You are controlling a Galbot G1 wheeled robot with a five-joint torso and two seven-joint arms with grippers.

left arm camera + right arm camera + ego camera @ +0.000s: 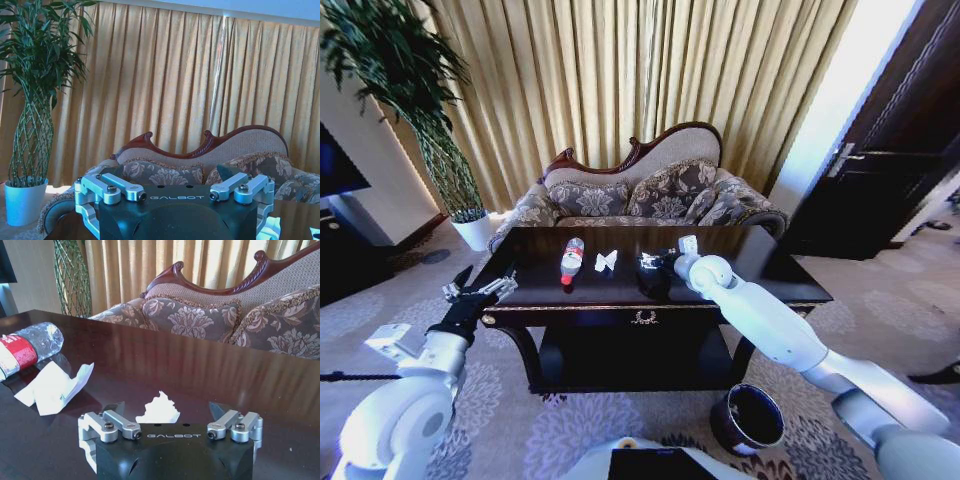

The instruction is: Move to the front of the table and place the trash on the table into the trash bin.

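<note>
The big shiny table of almost black wood [780,270] stands right in front of the robot, with a gold mark on its front edge and a patterned sofa with a dark wood frame [650,190] behind it. On the table top lies a clear plastic bottle with a red label [571,260], flat on its side. Just beside it is a folded bit of white paper [606,261]. The right gripper [655,268] reaches over the middle of the table, and its two fingers are spread wide apart. In the right wrist view a small crumpled white paper scrap [159,409] sits on the table between those fingers, not pinched. The left gripper [478,293] hangs in the air near the left end of the table, fingers spread apart and holding nothing. The little round dark bin with a shiny rim [750,418] stands on the patterned carpet in front of the table, low down near the right arm. A tall green plant in a white pot [470,225] stands in the far left corner by the gold curtains [650,70].
</note>
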